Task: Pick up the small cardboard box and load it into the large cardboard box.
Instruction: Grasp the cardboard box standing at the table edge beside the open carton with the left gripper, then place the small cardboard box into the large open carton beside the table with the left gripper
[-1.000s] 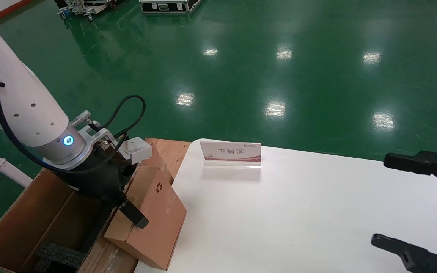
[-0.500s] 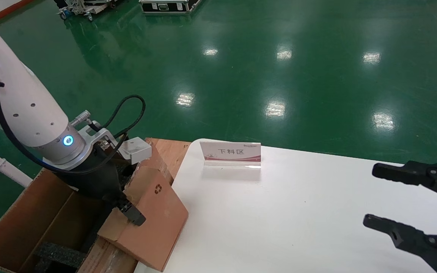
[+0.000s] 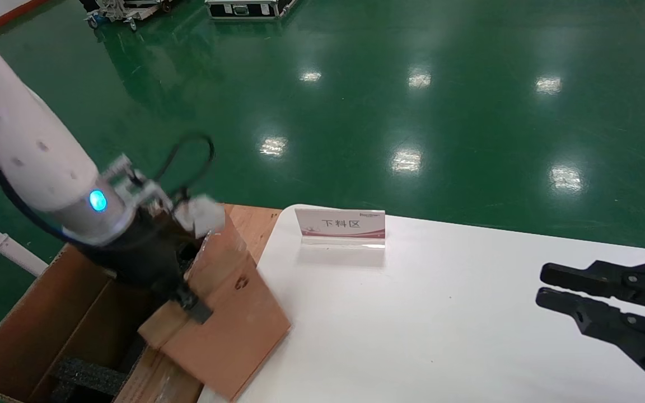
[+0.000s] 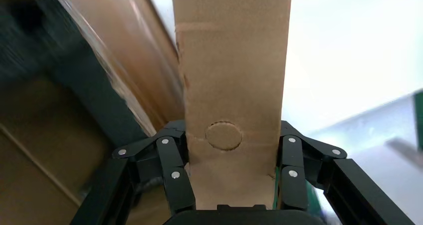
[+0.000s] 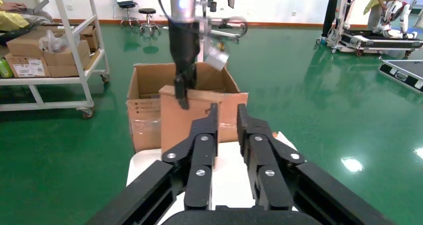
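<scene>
Head view: at lower left, the left tool [image 3: 191, 305] grips the small plain brown cardboard box [image 3: 227, 330], tilted over the white worktop [image 3: 412, 313] edge beside the large brown foam-lined carton [image 3: 37, 330]. Loading is underway; next, swing it over the opening. Since before, the box has tipped flatter.

Left wrist view: fingers [image 4: 174, 177] clamp the box.

Right wrist view: the right tool [image 5: 227, 120], lower right in the head view, has nearly closed, empty.

The plain brown oblong small cardboard box [image 3: 227, 324] hung tilted over the counter's left edge — a black recycling mark on its upper face. Beside and beneath it stood the long brown large cardboard box [image 3: 48, 330], flaps upright — black foam inside.
</scene>
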`<state>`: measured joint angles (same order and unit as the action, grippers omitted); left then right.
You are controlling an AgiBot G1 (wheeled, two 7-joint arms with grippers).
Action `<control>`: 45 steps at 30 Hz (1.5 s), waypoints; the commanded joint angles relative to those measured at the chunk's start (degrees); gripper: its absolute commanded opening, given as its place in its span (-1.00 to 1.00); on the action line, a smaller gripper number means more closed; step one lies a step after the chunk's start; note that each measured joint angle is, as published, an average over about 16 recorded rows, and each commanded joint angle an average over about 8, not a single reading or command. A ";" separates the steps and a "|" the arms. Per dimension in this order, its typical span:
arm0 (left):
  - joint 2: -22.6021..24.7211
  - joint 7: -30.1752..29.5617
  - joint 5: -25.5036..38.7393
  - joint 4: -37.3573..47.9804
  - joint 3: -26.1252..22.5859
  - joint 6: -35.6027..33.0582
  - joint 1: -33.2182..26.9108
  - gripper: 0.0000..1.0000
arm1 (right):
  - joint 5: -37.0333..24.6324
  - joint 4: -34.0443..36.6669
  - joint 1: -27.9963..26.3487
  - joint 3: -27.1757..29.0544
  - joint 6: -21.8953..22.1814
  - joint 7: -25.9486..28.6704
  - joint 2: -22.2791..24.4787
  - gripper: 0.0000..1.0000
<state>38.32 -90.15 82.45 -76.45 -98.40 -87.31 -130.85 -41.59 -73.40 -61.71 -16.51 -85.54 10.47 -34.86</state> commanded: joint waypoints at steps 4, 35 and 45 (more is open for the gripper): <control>0.35 0.80 0.10 0.62 2.47 -1.18 -6.59 -1.00 | 0.01 0.02 -0.01 -0.02 0.00 -0.01 0.00 -1.00; 3.30 3.71 -4.63 5.41 -37.74 -6.57 -41.73 -1.00 | 0.08 0.03 -0.04 -0.13 0.04 -0.07 0.05 -0.21; -4.60 0.09 -0.17 0.07 -38.97 -4.48 -39.26 -1.00 | 0.11 0.03 -0.05 -0.17 0.05 -0.09 0.06 1.00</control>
<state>34.36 -89.77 82.17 -75.47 -136.88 -91.57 -169.44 -41.48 -73.37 -61.76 -16.68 -85.49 10.38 -34.80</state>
